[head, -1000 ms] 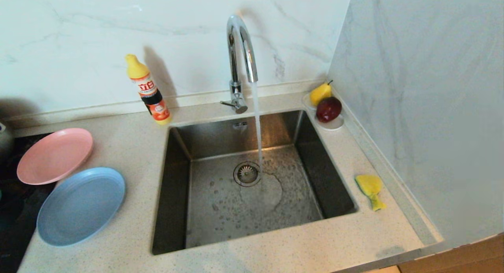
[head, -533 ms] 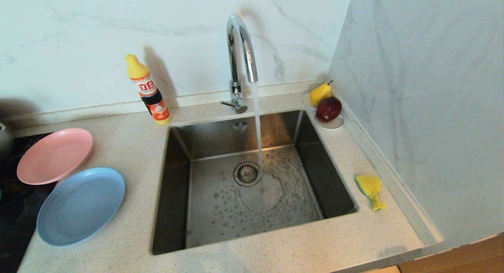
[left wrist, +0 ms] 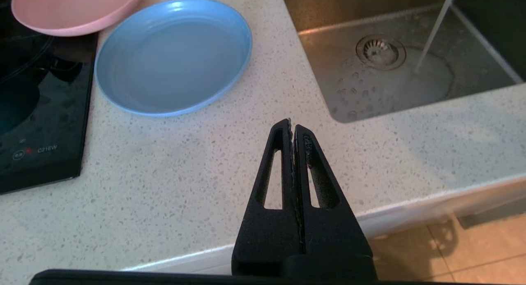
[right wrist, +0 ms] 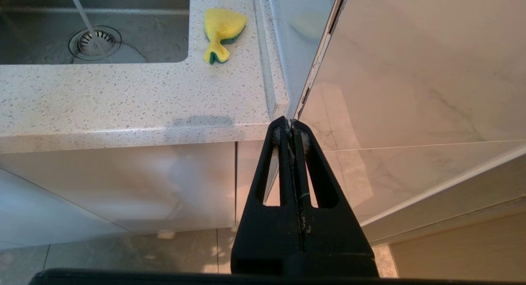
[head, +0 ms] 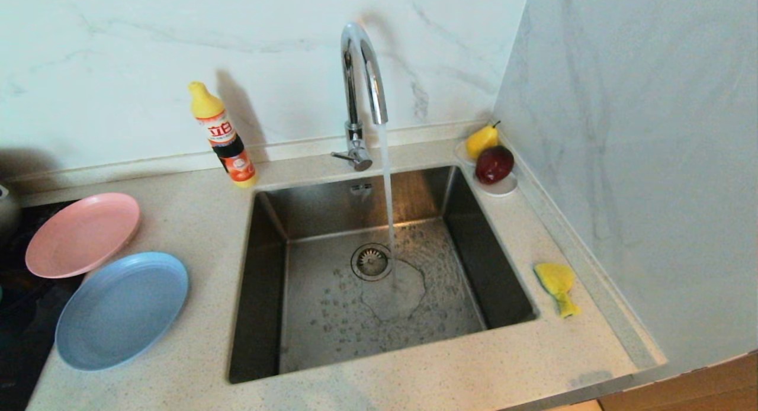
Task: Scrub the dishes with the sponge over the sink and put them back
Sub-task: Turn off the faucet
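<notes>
A pink plate point(head: 82, 234) and a light-blue plate point(head: 121, 308) lie on the counter left of the steel sink point(head: 260, 292); the pink one overlaps a black cooktop. Water runs from the chrome tap point(head: 361, 91) onto the sink floor beside the drain point(head: 372, 261). The yellow fish-shaped sponge point(head: 557, 285) lies on the counter right of the sink. Neither arm shows in the head view. My left gripper point(left wrist: 292, 125) is shut and empty, back over the counter's front edge, short of the blue plate point(left wrist: 172, 55). My right gripper point(right wrist: 291, 124) is shut and empty, off the counter's front right corner, well short of the sponge point(right wrist: 222, 30).
A yellow-capped detergent bottle point(head: 224, 135) stands behind the sink's left corner. A white saucer point(head: 504, 188) with a yellow pear point(head: 481, 141) and a dark red apple point(head: 494, 164) sits in the back right corner. A marble wall point(head: 639, 162) runs close along the right. A black cooktop point(left wrist: 37, 125) lies left.
Only the running water shifts its splash pattern on the sink floor. Plates, sponge and bottle have not moved, and no arm has entered the head view.
</notes>
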Tool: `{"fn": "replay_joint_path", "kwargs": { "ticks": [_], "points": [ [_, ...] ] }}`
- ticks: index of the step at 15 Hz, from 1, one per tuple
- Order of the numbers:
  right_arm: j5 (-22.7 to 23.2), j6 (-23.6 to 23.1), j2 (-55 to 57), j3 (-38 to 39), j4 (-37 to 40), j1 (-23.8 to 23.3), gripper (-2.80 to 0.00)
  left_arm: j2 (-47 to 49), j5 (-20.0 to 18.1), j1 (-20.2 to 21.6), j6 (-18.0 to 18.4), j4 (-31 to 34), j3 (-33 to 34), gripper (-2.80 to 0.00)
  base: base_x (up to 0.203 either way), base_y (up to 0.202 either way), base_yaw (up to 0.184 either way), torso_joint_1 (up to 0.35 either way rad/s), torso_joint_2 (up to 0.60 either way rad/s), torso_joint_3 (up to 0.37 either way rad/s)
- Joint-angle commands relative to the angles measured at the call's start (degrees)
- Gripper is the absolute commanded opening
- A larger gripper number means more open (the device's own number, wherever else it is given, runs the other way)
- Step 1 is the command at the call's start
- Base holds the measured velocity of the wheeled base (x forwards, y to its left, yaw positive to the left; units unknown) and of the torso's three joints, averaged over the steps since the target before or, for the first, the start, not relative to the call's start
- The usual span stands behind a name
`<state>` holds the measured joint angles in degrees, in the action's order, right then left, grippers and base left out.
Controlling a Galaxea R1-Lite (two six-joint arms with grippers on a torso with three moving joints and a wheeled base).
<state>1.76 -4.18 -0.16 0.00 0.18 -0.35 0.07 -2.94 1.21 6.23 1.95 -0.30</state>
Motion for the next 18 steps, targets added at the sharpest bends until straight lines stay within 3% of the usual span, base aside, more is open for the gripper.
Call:
{"fn": "replay_joint_path", "kwargs": {
  "ticks": [1,5,8,12,15,18],
  "points": [
    [0.0,-0.04,0.16,0.0,0.08,0.0,-2.8,0.1,0.04,0.02,0.28,-0.63,0.22,-2.8,0.0,0.0,0.0,0.0,0.0,0.0],
    [0.0,-0.04,0.16,0.0,-0.01,0.0,-2.8,0.11,-0.15,0.02,-0.14,-1.51,-0.94,-2.8,0.0,0.0,0.0,0.0,0.0,0.0],
    [0.0,-0.04,0.16,0.0,-0.01,0.0,-2.8,5.98,-2.94,0.02,-0.93,1.29,-14.23,-2.8,0.0,0.0,0.0,0.0,0.0,0.0],
    [0.0,-0.04,0.16,0.0,-0.01,0.0,-2.8,31.53,-11.6,0.02,-5.57,3.07,-34.99,-2.8,0.0,0.0,0.0,0.0,0.0,0.0],
    [0.09,-0.04,0.16,0.09,-0.01,0.0,-2.8,54.42,-17.1,0.0,-9.12,3.21,-45.88,-2.8,0.0,0.0,0.0,0.0,0.0,0.0],
    [0.01,-0.04,0.16,0.0,-0.01,0.0,-2.8,73.88,-25.95,-0.49,-12.52,3.57,-56.21,-2.8,0.0,0.0,0.0,0.0,0.0,0.0]
  ]
}}
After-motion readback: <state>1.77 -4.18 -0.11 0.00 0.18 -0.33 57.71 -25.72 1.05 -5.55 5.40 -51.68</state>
